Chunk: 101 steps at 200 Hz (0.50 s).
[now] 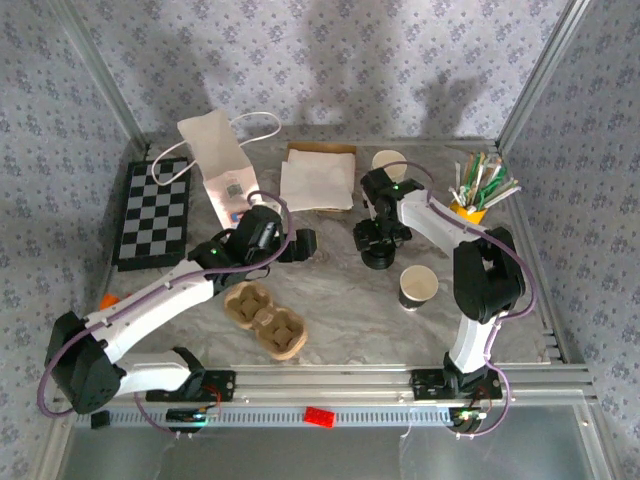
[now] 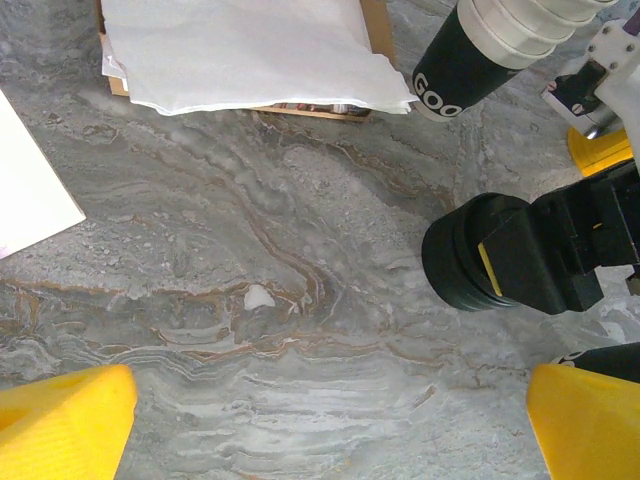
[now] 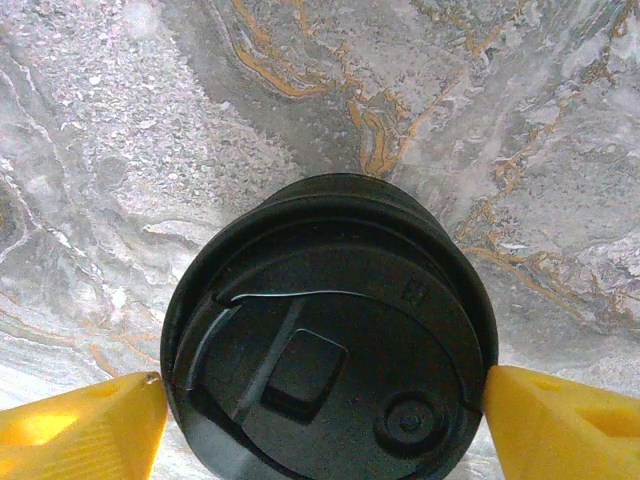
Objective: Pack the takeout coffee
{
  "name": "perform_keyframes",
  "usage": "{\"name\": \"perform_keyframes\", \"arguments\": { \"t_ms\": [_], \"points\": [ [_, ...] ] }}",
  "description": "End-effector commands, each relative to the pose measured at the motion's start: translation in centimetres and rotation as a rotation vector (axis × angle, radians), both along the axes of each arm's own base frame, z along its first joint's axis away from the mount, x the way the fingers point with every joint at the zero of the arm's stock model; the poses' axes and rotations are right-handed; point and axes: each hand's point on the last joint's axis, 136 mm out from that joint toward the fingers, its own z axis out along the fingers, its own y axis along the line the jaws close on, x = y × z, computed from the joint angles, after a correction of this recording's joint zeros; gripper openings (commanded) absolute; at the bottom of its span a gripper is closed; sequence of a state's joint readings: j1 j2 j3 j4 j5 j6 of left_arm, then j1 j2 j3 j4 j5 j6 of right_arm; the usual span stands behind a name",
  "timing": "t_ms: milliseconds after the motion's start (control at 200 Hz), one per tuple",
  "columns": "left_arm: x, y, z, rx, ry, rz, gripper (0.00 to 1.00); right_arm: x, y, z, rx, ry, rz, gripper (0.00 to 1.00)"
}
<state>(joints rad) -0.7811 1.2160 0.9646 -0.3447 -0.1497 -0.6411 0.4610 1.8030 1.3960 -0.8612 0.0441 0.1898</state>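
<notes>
No lidded cup is in sight, so the takeout coffee is out of view. A lidless cup [image 1: 418, 287] with a dark wall stands alone on the table. My right gripper [image 1: 378, 240] [image 3: 325, 420] reaches down onto a stack of black lids [image 1: 378, 258] [image 2: 455, 262]. Its yellow fingers [image 3: 85, 425] touch both sides of the top black lid [image 3: 325, 340]. The white paper bag [image 1: 215, 160] [image 2: 25, 180] stands at the back left. My left gripper [image 1: 303, 245] [image 2: 330, 430] hovers open over bare table, with nothing between its fingers.
White napkins [image 1: 318, 180] [image 2: 240, 50] lie at the back middle. A stack of lidless cups [image 1: 388, 160] [image 2: 480, 50] stands beside them. A cardboard cup carrier [image 1: 265, 320] sits near the front. A yellow holder of stirrers [image 1: 475, 195] stands at the right, a chessboard [image 1: 152, 210] at the left.
</notes>
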Motion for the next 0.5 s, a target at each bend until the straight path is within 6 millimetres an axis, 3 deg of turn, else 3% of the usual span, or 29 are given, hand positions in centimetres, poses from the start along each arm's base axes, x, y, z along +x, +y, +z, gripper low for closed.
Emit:
{"name": "perform_keyframes", "arguments": {
  "t_ms": [0,210,500],
  "points": [
    [0.32,0.00,0.36,-0.005,0.000,0.011,1.00,0.54,-0.07,-0.10,-0.002,0.003,-0.003,0.81],
    [0.46,0.02,0.42,-0.006,-0.001,0.013,1.00,0.56,-0.44,-0.33,-0.007,0.015,-0.014,0.86],
    [0.51,-0.14,0.36,-0.008,0.003,0.007,1.00,0.71,-0.22,-0.43,0.005,0.021,-0.017,0.77]
  ]
}}
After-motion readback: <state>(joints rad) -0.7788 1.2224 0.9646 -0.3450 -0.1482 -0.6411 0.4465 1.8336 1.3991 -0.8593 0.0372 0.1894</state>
